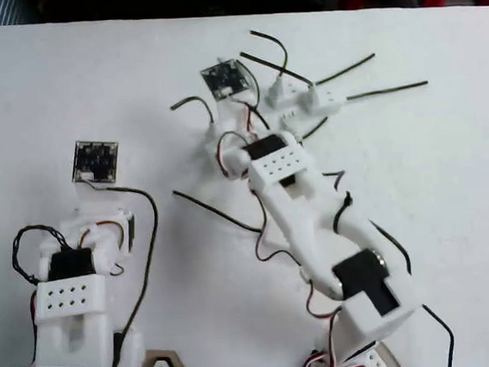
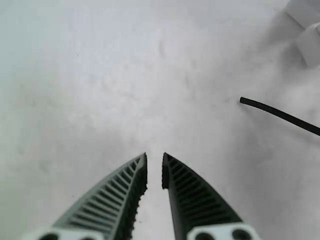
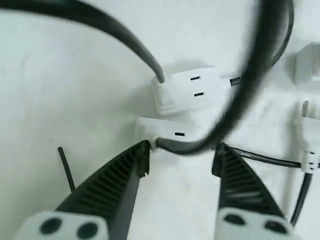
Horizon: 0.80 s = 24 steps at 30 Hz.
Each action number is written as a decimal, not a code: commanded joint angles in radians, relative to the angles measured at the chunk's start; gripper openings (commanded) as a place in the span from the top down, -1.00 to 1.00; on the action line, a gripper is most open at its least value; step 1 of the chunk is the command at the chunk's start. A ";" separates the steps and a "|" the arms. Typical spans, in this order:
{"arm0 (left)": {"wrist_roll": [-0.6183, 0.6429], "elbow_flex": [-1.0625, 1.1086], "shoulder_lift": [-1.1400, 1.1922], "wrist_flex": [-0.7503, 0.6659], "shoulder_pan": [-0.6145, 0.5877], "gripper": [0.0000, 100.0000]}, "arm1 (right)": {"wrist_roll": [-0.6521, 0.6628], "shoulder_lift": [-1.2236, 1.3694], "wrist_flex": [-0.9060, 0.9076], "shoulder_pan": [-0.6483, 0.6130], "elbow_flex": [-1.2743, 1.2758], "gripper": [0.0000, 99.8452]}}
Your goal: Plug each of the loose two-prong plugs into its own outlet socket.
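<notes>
My right gripper point(image 3: 180, 147) is open just above the table. Its fingers stand on either side of a white outlet socket point(image 3: 172, 132) with one slot showing and a black cord looping across it. Just beyond lies a second white socket point(image 3: 187, 92) with two slots facing up and a cord at its end. A white two-prong plug point(image 3: 306, 135) lies off to one side. In the high view the right arm reaches to the table's middle, with more white plugs and sockets point(image 1: 306, 103) just past it. My left gripper point(image 2: 154, 162) is shut with a narrow gap, holding nothing, over bare table.
Short black cords point(image 1: 385, 90) fan out from the white pieces at the back right. One loose cord point(image 1: 217, 211) lies between the two arms, and its end point(image 2: 280, 114) appears in the left wrist view. The table's far right is bare white.
</notes>
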 commanded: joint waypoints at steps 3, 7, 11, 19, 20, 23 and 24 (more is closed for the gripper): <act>0.005 -0.003 -0.021 -0.012 -0.013 0.85 | 0.008 -0.163 0.134 0.074 -0.064 0.56; 0.005 -0.003 -0.021 -0.012 -0.013 0.85 | 0.008 -0.168 0.173 0.180 -0.060 0.56; 0.005 -0.003 -0.021 -0.012 -0.013 0.85 | 0.009 -0.084 0.168 0.268 -0.058 0.56; 0.005 -0.002 -0.021 -0.015 -0.013 0.85 | 0.009 0.162 0.059 0.315 -0.064 0.56; 0.005 -0.002 -0.021 -0.015 -0.013 0.85 | 0.011 0.186 0.039 0.318 -0.064 0.57; 0.005 0.018 -0.025 -0.029 -0.012 0.85 | 0.011 0.237 -0.005 0.328 -0.064 0.70; 0.005 0.021 -0.025 -0.037 -0.012 0.85 | 0.011 0.246 -0.010 0.335 -0.064 0.77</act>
